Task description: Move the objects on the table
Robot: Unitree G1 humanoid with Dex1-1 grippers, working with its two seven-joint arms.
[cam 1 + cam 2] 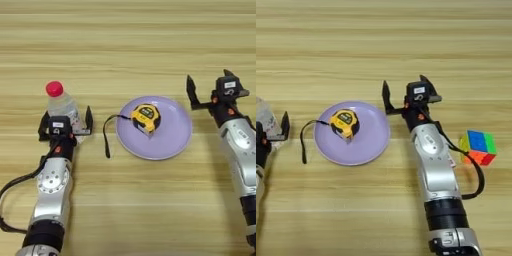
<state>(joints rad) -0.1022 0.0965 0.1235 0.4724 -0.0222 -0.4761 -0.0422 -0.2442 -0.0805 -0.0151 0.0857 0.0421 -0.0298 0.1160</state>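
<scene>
Currently the bottle stands upright at the left of the frame on the table, its red cap above, and the left gripper sits low around its base with the fingers apart, one on each side; whether either finger touches the plastic cannot be told. The tape measure lies on the plate in the middle of the frame, left of the plate's centre, and its black strap trails over the left rim onto the wood. The right gripper hangs just beyond the plate's right edge, fingers wide apart, holding nothing. The likeliest trouble is the bottle: it is light and tall, so a low or uneven squeeze could tip it or let it slip out. A sideways nudge from one finger before the other closes would have the same effect. The strap reaches toward the left arm and could snag if that arm swings right. For the right gripper, the plate's rim lies between it and the tape measure, and a low approach could shove the plate. A coloured cube sits at the right of the frame beside the right forearm, where an elbow swing might knock it.
</scene>
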